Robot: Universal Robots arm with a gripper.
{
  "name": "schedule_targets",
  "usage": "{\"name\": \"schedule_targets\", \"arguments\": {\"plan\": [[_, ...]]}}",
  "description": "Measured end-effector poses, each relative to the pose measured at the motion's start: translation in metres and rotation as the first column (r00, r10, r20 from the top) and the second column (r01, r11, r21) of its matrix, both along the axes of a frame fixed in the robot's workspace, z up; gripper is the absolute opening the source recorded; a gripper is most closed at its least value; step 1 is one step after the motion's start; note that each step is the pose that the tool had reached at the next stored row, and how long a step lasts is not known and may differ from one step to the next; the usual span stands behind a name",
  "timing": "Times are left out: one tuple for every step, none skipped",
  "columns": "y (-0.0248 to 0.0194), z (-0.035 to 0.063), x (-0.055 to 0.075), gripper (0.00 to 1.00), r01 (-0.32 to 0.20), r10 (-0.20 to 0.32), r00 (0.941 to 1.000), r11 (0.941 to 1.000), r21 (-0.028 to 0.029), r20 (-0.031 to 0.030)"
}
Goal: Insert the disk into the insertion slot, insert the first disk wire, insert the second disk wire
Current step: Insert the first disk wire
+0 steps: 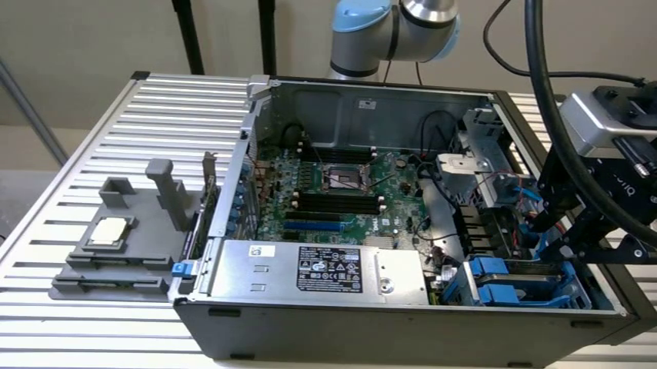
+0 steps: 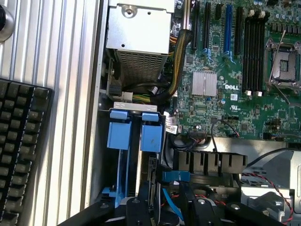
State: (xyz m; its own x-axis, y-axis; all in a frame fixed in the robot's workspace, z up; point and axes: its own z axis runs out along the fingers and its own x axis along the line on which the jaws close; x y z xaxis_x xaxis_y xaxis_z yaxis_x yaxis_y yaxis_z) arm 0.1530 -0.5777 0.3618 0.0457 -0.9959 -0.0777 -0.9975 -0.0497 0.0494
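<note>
One gripper (image 1: 549,238) hangs inside the open computer case (image 1: 411,338), close over the insertion slot (image 1: 518,283). The slot sits in the corner beside the power supply box (image 1: 318,269), at the exterior view's right. We see a blue wire (image 2: 172,203) near the gripper. Whether it grips anything, we cannot tell.
</note>
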Motion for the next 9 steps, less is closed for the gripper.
{"name": "schedule_targets", "arguments": {"plan": [[0.0000, 0.0000, 0.0000, 0.39, 0.000, 0.000, 1.0000, 1.0000, 0.0000, 0.0000], [0.0000, 0.0000, 0.0000, 0.39, 0.000, 0.000, 1.0000, 1.0000, 0.0000, 0.0000], [0.0000, 0.0000, 0.0000, 0.39, 0.000, 0.000, 1.0000, 1.0000, 0.0000, 0.0000], [0.0000, 0.0000, 0.0000, 0.39, 0.000, 0.000, 1.0000, 1.0000, 0.0000, 0.0000], [0.0000, 0.0000, 0.0000, 0.39, 0.000, 0.000, 1.0000, 1.0000, -0.0001, 0.0000], [0.0000, 0.0000, 0.0000, 0.39, 0.000, 0.000, 1.0000, 1.0000, 0.0000, 0.0000], [0.0000, 0.0000, 0.0000, 0.39, 0.000, 0.000, 1.0000, 1.0000, -0.0001, 0.0000], [0.0000, 0.0000, 0.0000, 0.39, 0.000, 0.000, 1.0000, 1.0000, 0.0000, 0.0000], [0.0000, 0.0000, 0.0000, 0.39, 0.000, 0.000, 1.0000, 1.0000, -0.0001, 0.0000]]}}
